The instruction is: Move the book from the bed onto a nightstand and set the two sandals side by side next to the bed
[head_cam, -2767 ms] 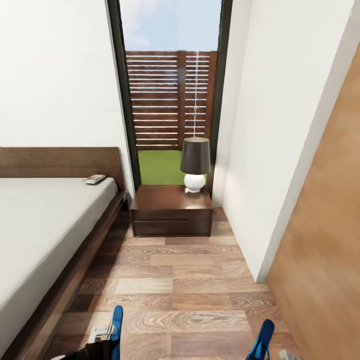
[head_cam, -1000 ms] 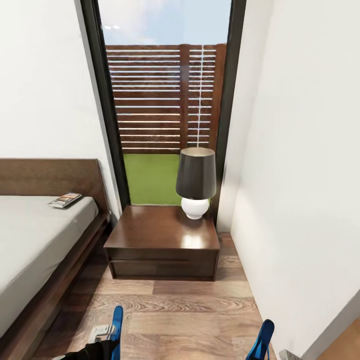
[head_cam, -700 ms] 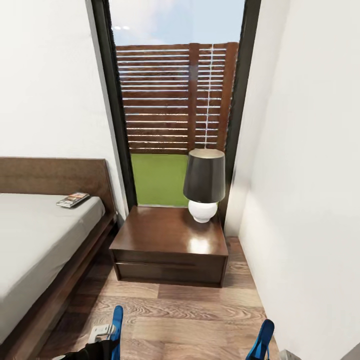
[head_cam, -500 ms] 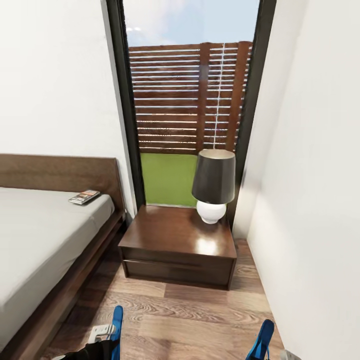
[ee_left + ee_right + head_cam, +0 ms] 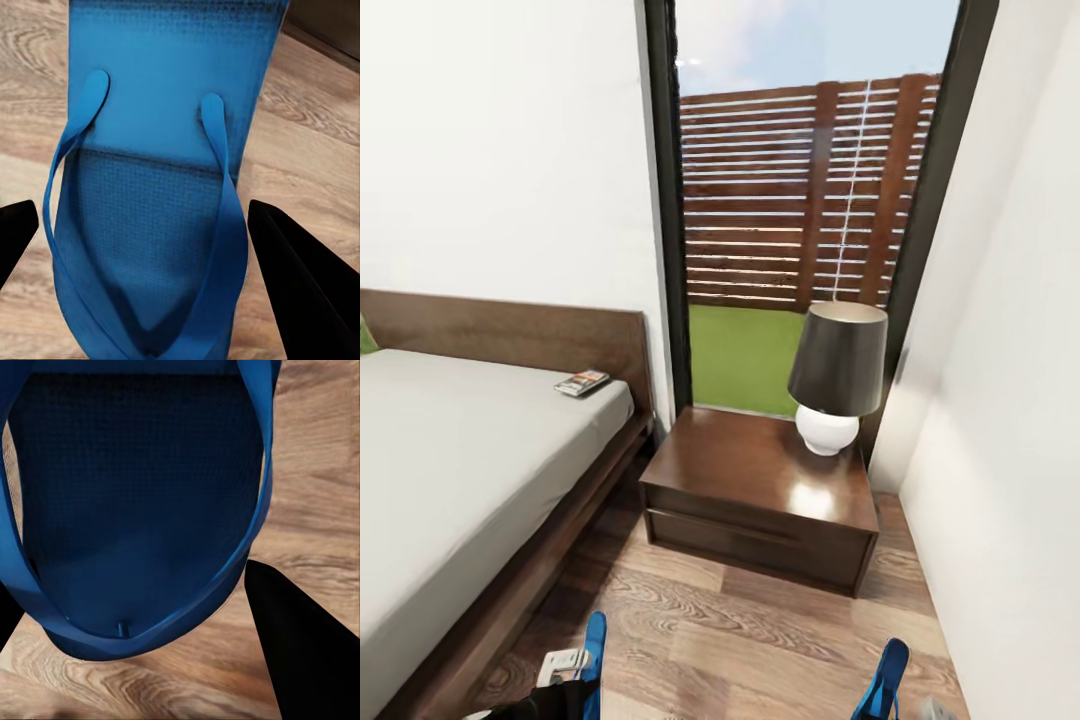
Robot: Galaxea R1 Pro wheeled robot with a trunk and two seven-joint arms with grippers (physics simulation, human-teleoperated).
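While we carried one thin, flat, bright blue flip-flop sandal in each arm, the left gripper (image 5: 142, 225) clamped the left sandal (image 5: 157, 165) and the right gripper (image 5: 142, 607) clamped the right sandal (image 5: 135, 502), their tips rising at the head view's lower edge (image 5: 594, 640) (image 5: 886, 675). We judged them light, floppy foam, best held across the sole near the straps, as they were. The small dark paperback book (image 5: 581, 382) lay on the pale grey mattress of the dark wood bed (image 5: 510, 590) near the headboard: light, stiff, slippery-covered, best pinched at an overhanging edge. Against the earlier head views, the camera had advanced and swung left; the dark reddish-brown nightstand (image 5: 760, 500) with its black-shaded lamp (image 5: 838, 375) sat nearer and further right.
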